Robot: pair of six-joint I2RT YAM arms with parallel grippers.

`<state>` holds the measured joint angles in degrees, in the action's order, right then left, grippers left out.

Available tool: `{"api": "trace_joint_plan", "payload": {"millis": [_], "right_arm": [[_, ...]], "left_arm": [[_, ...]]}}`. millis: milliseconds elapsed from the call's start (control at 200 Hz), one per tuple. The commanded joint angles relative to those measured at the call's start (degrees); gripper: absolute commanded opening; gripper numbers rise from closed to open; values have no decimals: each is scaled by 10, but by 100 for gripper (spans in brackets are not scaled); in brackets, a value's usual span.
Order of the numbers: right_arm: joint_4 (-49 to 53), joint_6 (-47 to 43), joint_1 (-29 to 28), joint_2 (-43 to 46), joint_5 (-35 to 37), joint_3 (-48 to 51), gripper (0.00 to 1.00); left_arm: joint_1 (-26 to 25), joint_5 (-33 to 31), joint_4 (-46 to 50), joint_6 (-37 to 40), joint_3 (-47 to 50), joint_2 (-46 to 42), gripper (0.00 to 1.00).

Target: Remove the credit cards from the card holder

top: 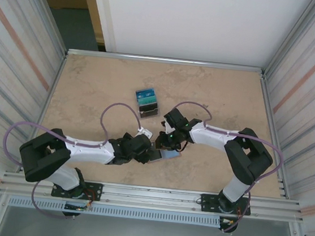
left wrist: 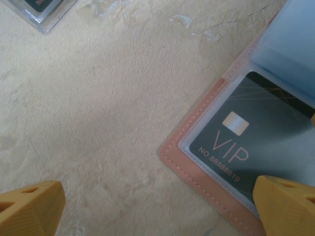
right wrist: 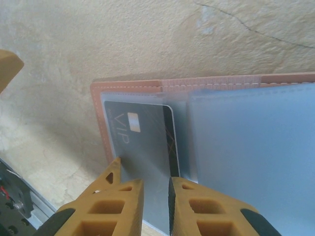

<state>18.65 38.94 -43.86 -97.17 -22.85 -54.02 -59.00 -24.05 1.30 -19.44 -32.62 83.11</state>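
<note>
The salmon-pink card holder (top: 170, 154) lies open on the table between both arms. In the left wrist view its stitched corner (left wrist: 197, 169) shows a dark credit card (left wrist: 256, 123) marked VIP under a clear sleeve. My left gripper (left wrist: 157, 204) is wide open just above the table, one fingertip (left wrist: 288, 204) over the holder's corner, nothing between the fingers. My right gripper (right wrist: 156, 196) stands over the holder's (right wrist: 206, 82) far part. Its jaws are almost together, with a hazy clear sleeve leaf running up between them over the same credit card (right wrist: 142, 130).
A dark boxy stand (top: 146, 102) with blue-teal cards sits farther back on the table, its clear corner (left wrist: 44, 12) at the top left of the left wrist view. Metal rails border the beige table (top: 92, 88); corrugated walls close both sides.
</note>
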Motion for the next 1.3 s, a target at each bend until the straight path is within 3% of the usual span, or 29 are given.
{"api": "trace_joint_plan", "payload": {"millis": [0, 1002, 1293], "right_arm": [[-8, 14, 5, 0, -18, 13, 20], [-38, 13, 39, 13, -40, 64, 19], [-139, 40, 50, -6, -124, 98, 15]], "left_arm": [[-6, -10, 38, -6, -6, 17, 99], [-12, -18, 63, -13, -16, 31, 99], [-12, -14, 62, -12, -20, 37, 99]]}}
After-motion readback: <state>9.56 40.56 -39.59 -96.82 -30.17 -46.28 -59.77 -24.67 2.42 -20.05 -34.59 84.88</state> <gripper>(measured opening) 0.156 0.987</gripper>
